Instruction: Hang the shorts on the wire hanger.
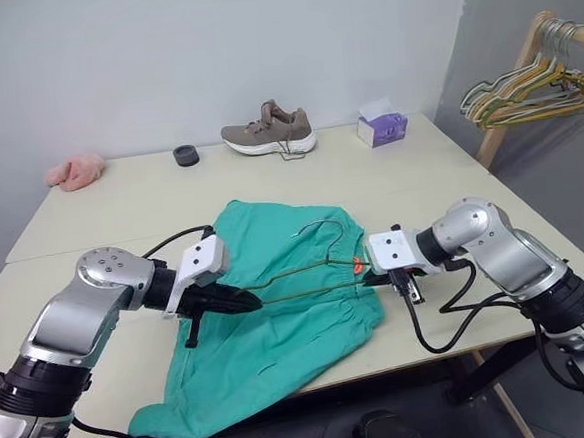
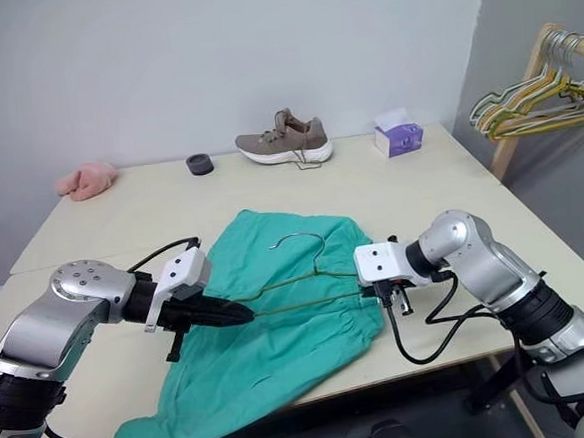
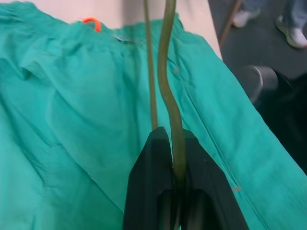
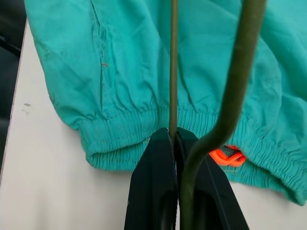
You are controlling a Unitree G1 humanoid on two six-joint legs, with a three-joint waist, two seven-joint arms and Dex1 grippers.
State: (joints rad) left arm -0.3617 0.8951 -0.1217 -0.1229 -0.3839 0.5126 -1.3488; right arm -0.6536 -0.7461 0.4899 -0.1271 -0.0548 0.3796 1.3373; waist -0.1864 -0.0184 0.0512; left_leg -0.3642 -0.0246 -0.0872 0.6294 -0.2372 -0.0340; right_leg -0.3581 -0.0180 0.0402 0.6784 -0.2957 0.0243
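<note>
My left gripper [image 1: 246,302] is clamped on one end of the wire hanger [image 1: 310,268], its black fingers [image 3: 153,177] pinching the wire where it bends; that forearm lies low over the table [image 1: 151,204], wrist angled inward and slightly down. My right gripper [image 1: 384,279] is closed on the hanger's opposite end, its wrist bent sharply inward and pitched down, just at the elastic waistband. The hanger spans between both grippers above the shorts [image 1: 271,351], hook towards the far edge. The shorts lie spread near the table's front edge, one leg reaching the edge, orange tag [image 4: 228,156] beside my right gripper.
</note>
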